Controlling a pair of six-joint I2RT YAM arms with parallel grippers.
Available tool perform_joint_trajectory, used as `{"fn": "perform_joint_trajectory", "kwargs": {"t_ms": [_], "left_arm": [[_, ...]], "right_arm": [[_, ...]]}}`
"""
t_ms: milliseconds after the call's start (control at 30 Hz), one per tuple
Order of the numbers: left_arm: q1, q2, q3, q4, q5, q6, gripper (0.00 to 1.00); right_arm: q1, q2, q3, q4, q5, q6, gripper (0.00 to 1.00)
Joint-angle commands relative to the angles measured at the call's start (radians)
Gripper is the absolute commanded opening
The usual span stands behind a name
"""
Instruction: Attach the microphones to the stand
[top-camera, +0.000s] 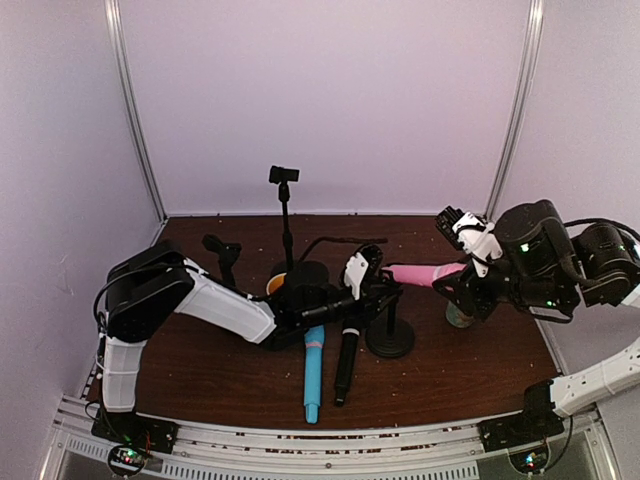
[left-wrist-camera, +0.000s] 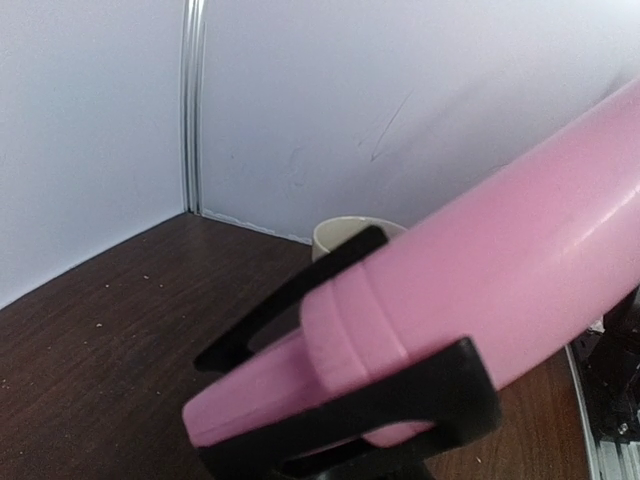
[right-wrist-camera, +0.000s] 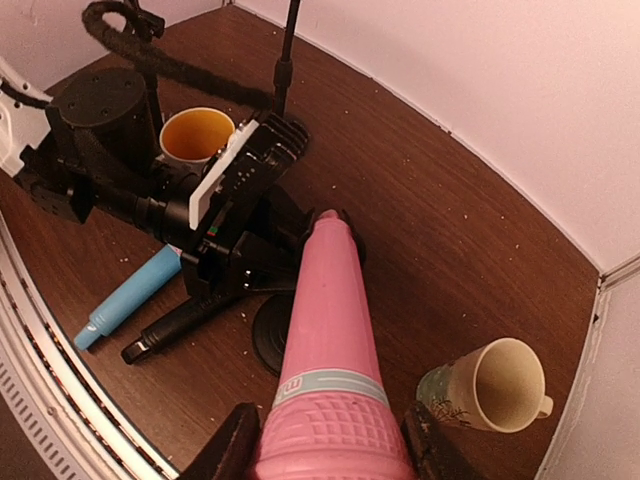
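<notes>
My right gripper (top-camera: 462, 272) is shut on the head end of the pink microphone (right-wrist-camera: 335, 320) and holds it level above the table; its fingers (right-wrist-camera: 235, 445) press both sides of the grille. The microphone's tail (left-wrist-camera: 300, 370) lies in the black forked clip (left-wrist-camera: 420, 400) of the short stand, whose round base (top-camera: 390, 340) rests on the table. My left gripper (top-camera: 378, 285) is at that stand's post just below the clip and grips it. The light blue microphone (top-camera: 313, 375) and the black microphone (top-camera: 345, 365) lie side by side on the table in front of the left arm.
A tall stand (top-camera: 285, 205) with a clip on top and a shorter stand (top-camera: 225, 250) are at the back left. An orange-lined mug (right-wrist-camera: 197, 135) sits behind the left arm. A cream and green mug (right-wrist-camera: 495, 385) lies under the right gripper. White walls enclose the table.
</notes>
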Motion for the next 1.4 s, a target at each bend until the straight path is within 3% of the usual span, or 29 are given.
{"fn": "perform_joint_trajectory", "kwargs": {"t_ms": [0,333,533,667,733,1200,1367], "left_arm": [[-0.06,-0.007,0.017,0.038,0.055,0.099,0.0],[-0.064,-0.009,0.014,0.047,0.071,0.107,0.0],[-0.069,-0.022,-0.007,0.061,0.018,0.1,0.0],[-0.07,-0.037,-0.064,0.132,-0.138,0.037,0.39],[-0.074,-0.039,-0.081,0.15,-0.199,0.021,0.46],[-0.08,0.008,-0.014,0.144,-0.222,0.05,0.38],[-0.08,0.036,0.038,0.118,-0.209,0.049,0.4]], "right_arm": [[0.004,0.075,-0.028,-0.007,0.011,-0.151,0.0],[-0.005,0.139,-0.056,0.087,0.059,-0.069,0.0],[-0.018,0.167,0.006,0.042,0.071,0.038,0.0],[-0.018,0.143,0.033,0.001,0.14,0.082,0.0],[-0.018,0.118,0.036,0.0,0.156,0.086,0.0],[-0.016,0.083,0.02,-0.021,0.119,0.098,0.0],[-0.015,0.08,0.028,-0.024,0.104,0.097,0.0]]}}
